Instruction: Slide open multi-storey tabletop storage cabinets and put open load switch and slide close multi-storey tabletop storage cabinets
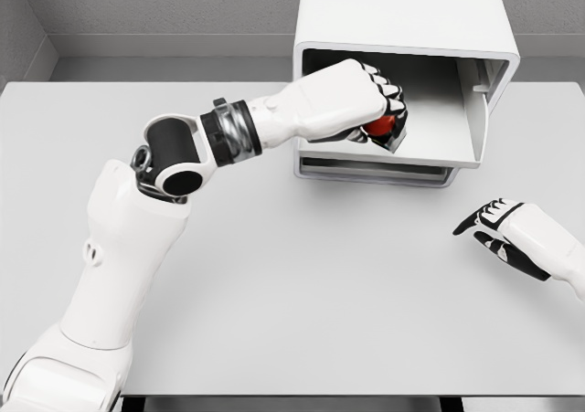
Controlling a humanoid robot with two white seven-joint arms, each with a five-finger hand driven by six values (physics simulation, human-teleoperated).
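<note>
A white storage cabinet [411, 15] stands at the back of the table, right of centre, with its drawer [462, 124] slid out toward me. My left hand [379, 110] reaches over the drawer's left part, its fingers curled around a small switch with a red part [385, 124]. Most of that switch is hidden by the fingers. My right hand [494, 229] hovers low over the table at the right, fingers relaxed and holding nothing, well apart from the cabinet.
The grey table [302, 284] spreads wide in front of the cabinet. A lower drawer front [375, 168] shows under the slid-out one. The table's front edge runs along the bottom of the view.
</note>
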